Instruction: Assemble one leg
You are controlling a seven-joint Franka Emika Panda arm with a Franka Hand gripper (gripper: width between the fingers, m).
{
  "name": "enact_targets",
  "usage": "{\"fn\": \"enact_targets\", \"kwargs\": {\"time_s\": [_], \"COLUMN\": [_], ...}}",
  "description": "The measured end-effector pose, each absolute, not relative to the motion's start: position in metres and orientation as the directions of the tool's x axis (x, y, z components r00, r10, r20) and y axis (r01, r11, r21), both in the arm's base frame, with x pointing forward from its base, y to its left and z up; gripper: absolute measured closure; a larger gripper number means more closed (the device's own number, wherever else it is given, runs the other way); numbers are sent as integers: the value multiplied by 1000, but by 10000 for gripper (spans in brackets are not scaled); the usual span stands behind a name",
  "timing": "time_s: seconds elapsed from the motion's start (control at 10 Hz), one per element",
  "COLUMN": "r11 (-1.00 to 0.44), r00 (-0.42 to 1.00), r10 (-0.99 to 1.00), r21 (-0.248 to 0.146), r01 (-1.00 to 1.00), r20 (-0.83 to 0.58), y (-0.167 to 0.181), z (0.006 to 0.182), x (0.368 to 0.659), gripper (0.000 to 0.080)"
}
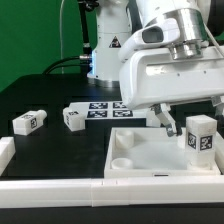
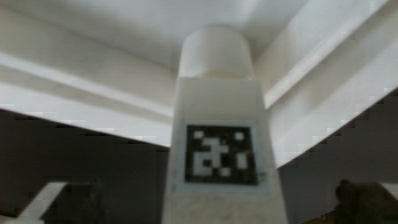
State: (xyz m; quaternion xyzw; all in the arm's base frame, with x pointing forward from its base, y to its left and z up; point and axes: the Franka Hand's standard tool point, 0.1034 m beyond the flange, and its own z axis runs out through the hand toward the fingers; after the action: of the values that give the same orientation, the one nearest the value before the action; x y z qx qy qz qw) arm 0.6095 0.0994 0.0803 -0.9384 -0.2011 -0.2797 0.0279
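A white leg with a black-and-white tag stands upright at the corner of the white tabletop on the exterior view's right. My gripper is over it, one dark finger on the leg's left, the other hidden. In the wrist view the leg runs between my fingertips, with a dark gap on each side. My gripper is open around it. The tabletop lies beyond the leg's rounded end.
Two more loose legs lie on the black table at the exterior view's left. The marker board lies behind the tabletop. A white rail runs along the front edge.
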Motion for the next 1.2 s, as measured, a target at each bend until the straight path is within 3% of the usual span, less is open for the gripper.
{"fn": "enact_targets", "kwargs": {"time_s": [0.2, 0.4, 0.5, 0.8, 1.1, 1.2], "r11": [-912, -910, -916, -910, -907, -907], "r00": [780, 868, 885, 914, 911, 911], "r10": [373, 380, 370, 404, 410, 410], "r21": [43, -40, -46, -123, -125, -125], "r01": [408, 413, 398, 397, 402, 402], "r20": [503, 319, 283, -45, -45, -45], "y": [106, 116, 115, 117, 113, 113], "z": [78, 77, 80, 81, 79, 78], "x": [607, 604, 610, 605, 610, 610], "gripper": [150, 150, 150, 150, 150, 275]}}
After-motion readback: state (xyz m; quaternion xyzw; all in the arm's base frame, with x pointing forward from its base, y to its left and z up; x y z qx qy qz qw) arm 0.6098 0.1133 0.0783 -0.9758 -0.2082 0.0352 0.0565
